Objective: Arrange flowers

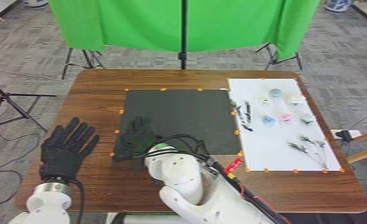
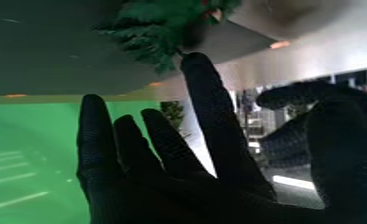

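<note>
Fingers reach out straight and spread on the black-gloved right hand (image 1: pixel 139 138), over the black rectangular mat's (image 1: pixel 181 112) left part, and on the black-gloved left hand (image 1: pixel 65 154), left of the mat. Pastel flowers (image 1: pixel 286 117) and green sprigs (image 1: pixel 300 147) lie right of the mat.

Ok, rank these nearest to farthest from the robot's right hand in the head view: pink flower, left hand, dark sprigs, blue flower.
1. Left hand: at the table's left side.
2. Dark sprigs: along the white sheet's left edge.
3. Blue flower: on the sheet, right of the sprigs.
4. Pink flower: just right of the blue one.
</note>
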Controlling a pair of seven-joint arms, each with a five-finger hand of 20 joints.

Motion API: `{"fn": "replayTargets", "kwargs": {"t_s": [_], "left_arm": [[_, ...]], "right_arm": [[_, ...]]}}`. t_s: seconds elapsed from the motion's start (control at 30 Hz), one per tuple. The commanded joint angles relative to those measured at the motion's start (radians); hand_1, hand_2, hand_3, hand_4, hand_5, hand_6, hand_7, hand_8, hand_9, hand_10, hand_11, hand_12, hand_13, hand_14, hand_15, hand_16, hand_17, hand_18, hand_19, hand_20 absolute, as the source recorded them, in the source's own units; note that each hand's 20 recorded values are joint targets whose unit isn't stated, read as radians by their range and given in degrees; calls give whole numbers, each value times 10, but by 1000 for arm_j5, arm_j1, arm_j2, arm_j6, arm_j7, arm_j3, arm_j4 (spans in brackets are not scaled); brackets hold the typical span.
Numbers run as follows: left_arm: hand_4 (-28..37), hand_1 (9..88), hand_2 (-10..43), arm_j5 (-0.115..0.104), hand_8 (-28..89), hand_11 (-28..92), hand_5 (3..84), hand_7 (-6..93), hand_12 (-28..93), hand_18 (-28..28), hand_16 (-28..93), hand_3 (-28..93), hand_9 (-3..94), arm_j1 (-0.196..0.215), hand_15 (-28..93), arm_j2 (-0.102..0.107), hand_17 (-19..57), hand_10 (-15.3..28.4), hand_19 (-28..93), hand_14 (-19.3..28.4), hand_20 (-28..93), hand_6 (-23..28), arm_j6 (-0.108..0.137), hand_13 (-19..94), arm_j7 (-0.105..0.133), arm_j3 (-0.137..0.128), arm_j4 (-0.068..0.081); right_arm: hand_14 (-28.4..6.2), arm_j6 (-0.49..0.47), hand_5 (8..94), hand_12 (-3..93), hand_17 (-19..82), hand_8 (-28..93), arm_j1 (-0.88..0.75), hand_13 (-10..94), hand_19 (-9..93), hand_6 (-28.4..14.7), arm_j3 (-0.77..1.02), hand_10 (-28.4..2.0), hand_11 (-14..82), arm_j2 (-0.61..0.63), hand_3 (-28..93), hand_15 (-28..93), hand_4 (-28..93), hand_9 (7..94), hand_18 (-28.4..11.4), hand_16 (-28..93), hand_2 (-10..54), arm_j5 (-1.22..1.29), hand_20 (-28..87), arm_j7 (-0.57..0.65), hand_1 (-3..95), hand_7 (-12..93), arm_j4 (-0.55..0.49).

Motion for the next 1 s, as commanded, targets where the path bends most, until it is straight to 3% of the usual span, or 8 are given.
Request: {"fn": "replayTargets", "kwargs": {"t_s": [0.03, 0.23, 0.37, 0.53, 0.6, 0.67, 0.77, 1.0], "left_arm": [[-283, 334, 114, -6, -120, 226, 449, 218, 131, 148, -40, 728, 422, 27, 364, -5, 1, 146, 362, 136, 165, 55, -2, 340, -7, 5, 9], [-283, 328, 119, -4, -125, 230, 431, 246, 150, 148, -11, 721, 416, 18, 348, -7, 6, 129, 369, 116, 160, 42, -1, 351, -14, 14, 13], [-283, 318, 115, -6, -128, 229, 428, 266, 162, 142, -6, 732, 415, 19, 327, -14, 11, 120, 354, 103, 147, 33, 0, 356, -18, 17, 15], [-283, 312, 106, -9, -127, 223, 435, 274, 164, 139, -12, 747, 421, 39, 313, -35, 11, 112, 343, 102, 142, 27, 5, 355, -13, 0, 4], [-283, 311, 104, -9, -129, 219, 437, 271, 161, 138, -16, 752, 423, 58, 312, -41, 10, 112, 341, 105, 142, 26, 5, 354, -8, -16, -3], [-283, 310, 103, -12, -130, 217, 438, 268, 157, 138, -20, 754, 425, 70, 314, -44, 11, 112, 338, 108, 143, 26, 12, 352, -4, -29, -8], [-283, 312, 102, -13, -131, 216, 439, 263, 151, 137, -25, 755, 425, 79, 317, -53, 11, 114, 337, 110, 147, 26, 15, 350, -5, -41, -13], [-283, 314, 107, -8, -135, 223, 431, 256, 141, 131, -28, 750, 414, 83, 323, -56, 19, 117, 330, 105, 155, 31, 13, 343, -11, -57, -13]], "right_arm": [[-244, -30, 594, 133, -69, -81, -3, 16, 501, -99, 7, -257, -2, -10, 783, 250, -276, 233, -244, 65, 129, 6, 108, 46, 84, 90, 17], [-249, 99, 618, 133, -67, -77, -6, 25, 503, -156, 13, -275, -13, -3, 871, 242, -281, 239, -250, 69, 111, 86, 118, 45, 129, 59, 2], [-252, 175, 609, 132, -65, -88, -5, 32, 503, -187, 14, -278, -14, 5, 836, 241, -282, 240, -255, 69, 115, 108, 117, 48, 135, 59, -17], [-257, 217, 558, 130, -56, -87, 5, 57, 505, -172, 20, -281, -2, 51, 735, 257, -278, 262, -257, 67, 126, 192, 114, 28, 152, 43, -62], [-256, 235, 604, 132, -53, -85, 12, 65, 503, -161, 9, -280, 8, 92, 725, 263, -268, 277, -255, 66, 132, 228, 111, 28, 152, 54, -89], [-253, 193, 714, 128, -48, -79, 5, 78, 501, -149, 22, -278, 19, 121, 720, 268, -254, 311, -249, 60, 143, 293, 105, 8, 154, 100, -122], [-250, 80, 769, 117, -33, -86, -12, 107, 509, -127, 24, -278, 38, 166, 731, 287, -260, 351, -243, 52, 167, 309, 106, 4, 145, 154, -183], [-277, -34, 719, 224, 97, -81, -41, 342, 606, -128, -8, -284, 202, 248, 808, 544, -242, 577, -267, 152, 202, 324, 181, 26, 138, 125, -291]]}}
